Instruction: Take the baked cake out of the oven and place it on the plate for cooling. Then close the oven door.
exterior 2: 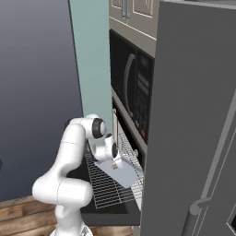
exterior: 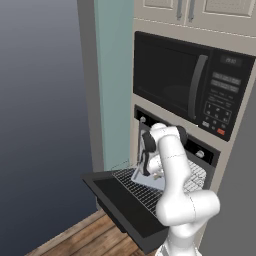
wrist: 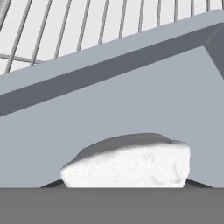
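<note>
The oven door [exterior: 125, 212] hangs open and flat below the oven [exterior: 200, 150]. A wire rack [exterior: 142, 192] is pulled out over the door and carries a shallow grey tray [exterior: 145, 181]. The cake [wrist: 127, 164] is a pale white lump lying in that tray [wrist: 131, 100]. My gripper [exterior: 146, 170] points down into the tray [exterior 2: 123, 174], right over the cake. In the hand view a dark fingertip [wrist: 52, 183] shows on each side of the cake, close to its edges. Whether the tips press on it is not visible. The plate is out of view.
A black microwave [exterior: 185, 85] with a keypad sits just above the oven. A tall grey panel [exterior 2: 193, 115] stands close on the right. A teal wall strip [exterior: 112, 80] borders the left, and a wooden floor [exterior: 85, 240] lies below the door.
</note>
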### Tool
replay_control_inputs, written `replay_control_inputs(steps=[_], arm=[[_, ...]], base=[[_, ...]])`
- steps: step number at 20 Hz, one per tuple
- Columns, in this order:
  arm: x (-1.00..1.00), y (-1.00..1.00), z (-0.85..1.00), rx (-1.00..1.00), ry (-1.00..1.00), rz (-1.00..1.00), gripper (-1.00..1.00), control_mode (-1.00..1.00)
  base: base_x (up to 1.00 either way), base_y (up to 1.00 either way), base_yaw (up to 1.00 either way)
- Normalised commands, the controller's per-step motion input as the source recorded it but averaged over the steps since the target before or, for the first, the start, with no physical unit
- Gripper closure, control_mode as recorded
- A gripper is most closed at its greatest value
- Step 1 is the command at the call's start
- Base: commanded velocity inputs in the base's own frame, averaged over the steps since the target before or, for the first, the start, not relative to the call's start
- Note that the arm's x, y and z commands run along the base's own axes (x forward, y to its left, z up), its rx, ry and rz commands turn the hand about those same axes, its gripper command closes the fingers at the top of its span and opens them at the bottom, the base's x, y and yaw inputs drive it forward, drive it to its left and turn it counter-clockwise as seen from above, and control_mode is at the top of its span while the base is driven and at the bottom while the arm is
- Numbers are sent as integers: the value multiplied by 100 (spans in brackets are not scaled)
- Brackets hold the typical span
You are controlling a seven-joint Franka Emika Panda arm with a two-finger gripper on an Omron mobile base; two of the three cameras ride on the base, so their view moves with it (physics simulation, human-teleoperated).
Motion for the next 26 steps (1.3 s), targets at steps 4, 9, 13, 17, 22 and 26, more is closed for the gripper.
replay_control_inputs(steps=[4, 9, 13, 17, 22, 26], arm=[[-14, 30, 67, 1, 0, -22, 100, -100], [-17, -9, 86, 15, 0, -32, 100, -100], [-59, 16, 98, 12, 0, -15, 100, -100], [-79, 38, 100, 6, 0, -9, 100, -100], [-96, 29, 100, 2, 0, -6, 100, -100], [-54, 6, 100, 4, 8, 0, 100, -100]], base=[[0, 0, 0], [0, 0, 0], [0, 0, 0], [0, 0, 0], [0, 0, 0], [0, 0, 0]])
